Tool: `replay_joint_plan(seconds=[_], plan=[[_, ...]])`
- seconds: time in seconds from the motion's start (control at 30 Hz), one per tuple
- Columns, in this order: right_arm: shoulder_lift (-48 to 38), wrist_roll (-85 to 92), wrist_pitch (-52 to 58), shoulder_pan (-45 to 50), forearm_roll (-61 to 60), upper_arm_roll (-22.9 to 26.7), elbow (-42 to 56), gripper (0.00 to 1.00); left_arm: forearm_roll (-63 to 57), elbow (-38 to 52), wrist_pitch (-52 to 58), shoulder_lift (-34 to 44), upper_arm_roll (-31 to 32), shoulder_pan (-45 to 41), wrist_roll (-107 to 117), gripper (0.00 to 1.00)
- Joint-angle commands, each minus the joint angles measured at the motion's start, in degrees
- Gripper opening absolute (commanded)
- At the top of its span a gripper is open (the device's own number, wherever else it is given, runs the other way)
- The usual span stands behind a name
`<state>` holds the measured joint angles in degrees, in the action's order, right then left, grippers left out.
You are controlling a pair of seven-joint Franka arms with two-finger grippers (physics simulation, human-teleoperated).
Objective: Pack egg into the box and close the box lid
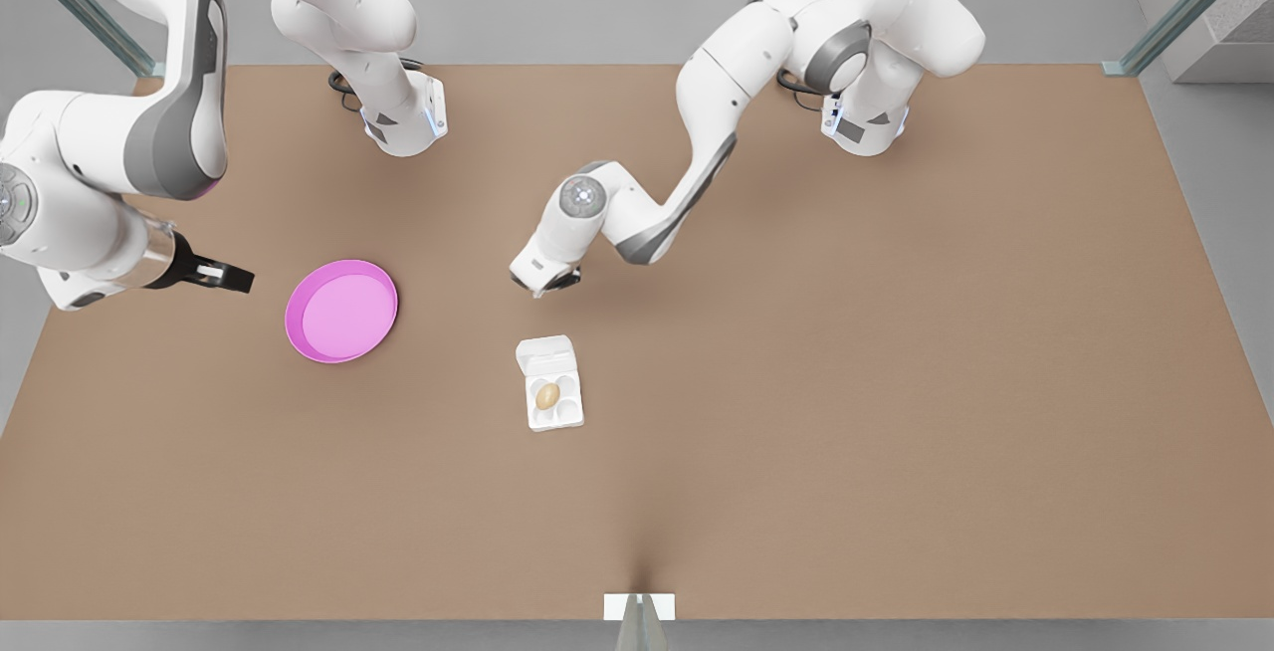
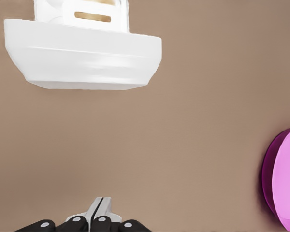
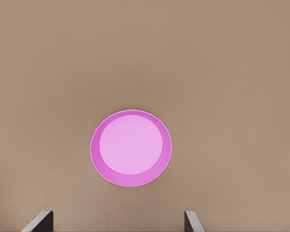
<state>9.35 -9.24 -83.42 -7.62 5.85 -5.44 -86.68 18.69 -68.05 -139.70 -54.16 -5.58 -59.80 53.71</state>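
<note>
The egg (image 1: 547, 396) sits in the open box (image 1: 554, 419); left tool (image 2: 100, 209) closed, right tool (image 3: 118, 221) spread above the bare plate (image 3: 131, 148).

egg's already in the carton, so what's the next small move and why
Probably bring the left gripper, fingers shut, behind the box lid to push it over: the egg sits in a cup of the box, lid open. The right gripper waits open beside the pink plate.

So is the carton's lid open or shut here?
Open: the box lid is raised off the box, and the egg sits exposed in a cup.
</note>
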Motion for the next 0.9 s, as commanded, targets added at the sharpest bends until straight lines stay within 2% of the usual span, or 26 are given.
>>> replay_joint_plan(seconds=[0.0, 0.87], plan=[[0.1, 4.4, 2.2, 0.1, 0.7, 0.0, 0.1, 1.00, 0.0, -0.1, -5.2, 0.1, -0.2, 0.6, 32.0, 0.21], [1.5, 4.4, 3.7, 0.1, 3.1, 0.0, 0.1, 1.00, -0.1, -0.9, -5.6, -1.4, -2.2, 4.6, 20.6, 0.21]])
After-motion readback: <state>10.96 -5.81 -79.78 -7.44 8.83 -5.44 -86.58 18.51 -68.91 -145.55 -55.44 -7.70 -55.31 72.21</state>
